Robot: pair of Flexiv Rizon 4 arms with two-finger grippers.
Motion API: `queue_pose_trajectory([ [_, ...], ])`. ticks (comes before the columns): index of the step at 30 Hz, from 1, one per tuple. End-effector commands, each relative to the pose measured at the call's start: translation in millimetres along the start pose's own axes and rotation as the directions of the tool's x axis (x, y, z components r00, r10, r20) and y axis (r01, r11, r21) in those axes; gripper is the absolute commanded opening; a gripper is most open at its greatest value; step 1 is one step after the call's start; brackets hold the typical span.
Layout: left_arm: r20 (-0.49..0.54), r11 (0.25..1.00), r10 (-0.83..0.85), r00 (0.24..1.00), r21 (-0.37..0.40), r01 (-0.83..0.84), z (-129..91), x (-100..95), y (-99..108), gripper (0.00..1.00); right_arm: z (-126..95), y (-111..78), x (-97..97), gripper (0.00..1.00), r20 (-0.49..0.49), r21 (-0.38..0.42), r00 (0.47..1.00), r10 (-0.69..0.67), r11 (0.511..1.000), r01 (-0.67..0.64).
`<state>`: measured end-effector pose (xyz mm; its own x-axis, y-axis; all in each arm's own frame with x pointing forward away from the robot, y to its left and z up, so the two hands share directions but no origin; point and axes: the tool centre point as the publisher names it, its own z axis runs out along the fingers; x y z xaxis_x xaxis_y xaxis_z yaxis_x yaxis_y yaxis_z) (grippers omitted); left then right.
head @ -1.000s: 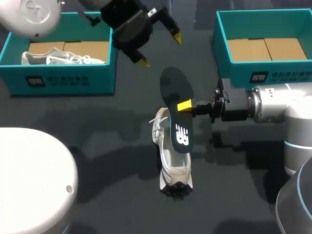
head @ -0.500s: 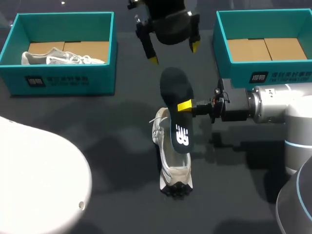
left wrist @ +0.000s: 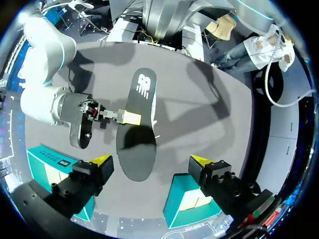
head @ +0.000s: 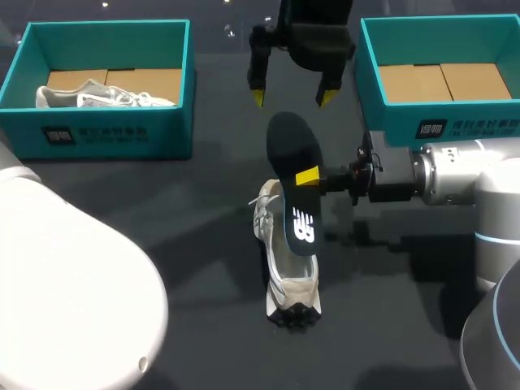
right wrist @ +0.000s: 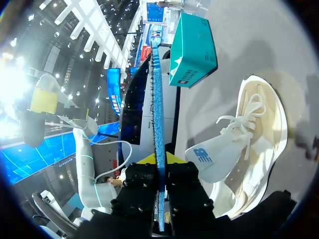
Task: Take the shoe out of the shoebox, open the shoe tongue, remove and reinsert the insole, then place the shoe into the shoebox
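Observation:
My right gripper (head: 307, 176) is shut on a dark insole (head: 294, 183) and holds it flat above the white shoe (head: 284, 272), which lies on the dark table. In the right wrist view the insole (right wrist: 157, 114) runs edge-on between the shut fingers of that gripper (right wrist: 158, 162), with the shoe (right wrist: 251, 144) beside it, tongue pulled out. My left gripper (head: 291, 99) hangs open past the insole's far end. In the left wrist view the insole (left wrist: 137, 124) lies ahead of this open gripper (left wrist: 150, 160), apart from both fingers, and covers most of the shoe.
A teal shoebox (head: 101, 134) at the back left holds another white shoe (head: 97, 96). A second teal shoebox (head: 443, 122) at the back right shows only its cardboard floor. My left arm's white body (head: 73, 301) covers the front left.
My left gripper has swung right and turned, from left of the insole's far end to squarely beyond it. The right gripper, insole and shoe have stayed put.

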<state>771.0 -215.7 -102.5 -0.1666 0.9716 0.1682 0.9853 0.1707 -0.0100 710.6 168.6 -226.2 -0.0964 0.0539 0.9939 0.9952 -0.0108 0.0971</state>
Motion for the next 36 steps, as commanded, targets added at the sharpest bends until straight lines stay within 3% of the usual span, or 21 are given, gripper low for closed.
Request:
queue_pose_trajectory([
  [1, -0.025, 1.0, 0.008, 1.0, 0.008, -0.008, -1, -1.5, 1, 1.0, 1, -0.8, 0.3, 0.0, 0.002, -0.001, 1.0, 0.001, 1.0, -0.001],
  [22, 0.191, 0.993, 0.12, 0.974, -0.018, -0.119, 1, -3.4, 1, 1.0, 1, -0.8, 0.3, 0.0, 0.002, -0.001, 1.0, 0.001, 1.0, -0.001],
  [26, 0.253, 0.991, 0.136, 0.958, -0.021, -0.135, 2, 5.2, 2, 1.0, 1, -0.8, 0.3, 0.0, 0.002, -0.001, 1.0, 0.001, 1.0, -0.001],
  [36, 0.53, 0.983, 0.131, 0.838, 0.037, -0.178, 15, 41.0, 14, 1.0, 1, -0.8, 0.3, 0.0, 0.002, -0.001, 1.0, 0.001, 1.0, -0.001],
])
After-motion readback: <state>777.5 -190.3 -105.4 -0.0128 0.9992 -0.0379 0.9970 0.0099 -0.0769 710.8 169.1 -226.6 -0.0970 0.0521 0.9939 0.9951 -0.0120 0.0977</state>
